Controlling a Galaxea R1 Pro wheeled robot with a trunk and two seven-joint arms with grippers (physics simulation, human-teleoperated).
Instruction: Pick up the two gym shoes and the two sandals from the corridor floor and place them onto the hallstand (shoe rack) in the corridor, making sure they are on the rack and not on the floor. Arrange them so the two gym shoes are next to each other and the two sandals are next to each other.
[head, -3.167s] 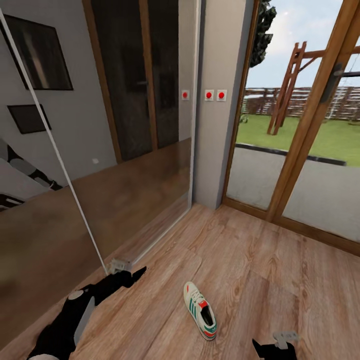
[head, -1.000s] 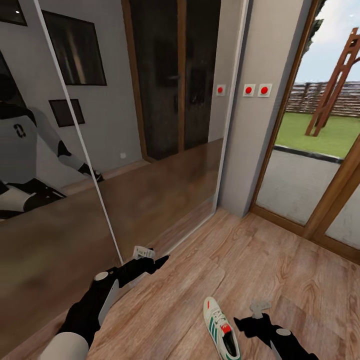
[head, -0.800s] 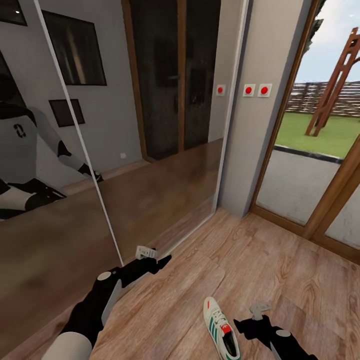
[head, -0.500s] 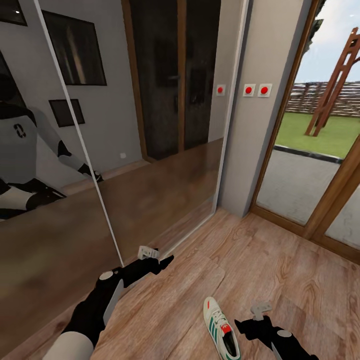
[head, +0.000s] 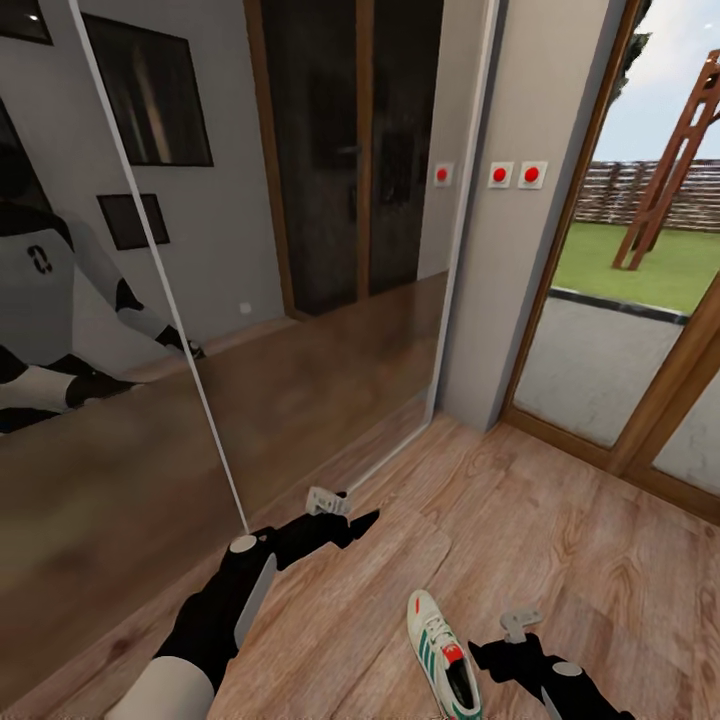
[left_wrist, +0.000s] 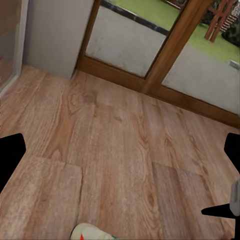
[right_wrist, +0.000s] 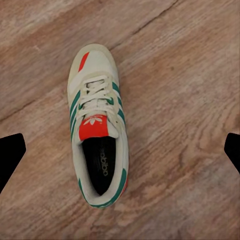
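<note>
One gym shoe (head: 445, 665), white with green stripes and a red tongue tab, lies on the corridor floor (head: 560, 540) at the lower edge of the head view. My right gripper (head: 488, 652) hangs just to its right, and the right wrist view looks straight down on the shoe (right_wrist: 100, 145) between wide-apart fingers (right_wrist: 11, 155): open and empty. My left gripper (head: 358, 524) reaches out low over the floor beside the mirrored wall, open, with the shoe's toe (left_wrist: 92, 232) at that picture's edge. The sandals and the hallstand are out of view.
A mirrored sliding wardrobe door (head: 250, 380) runs along the left and reflects the robot. A grey wall post with red buttons (head: 515, 175) stands ahead. A wood-framed glass door (head: 640, 380) to the garden closes the right side.
My left arm has stretched further forward and to the right along the mirror's base. The right gripper and the gym shoe have stayed put.
</note>
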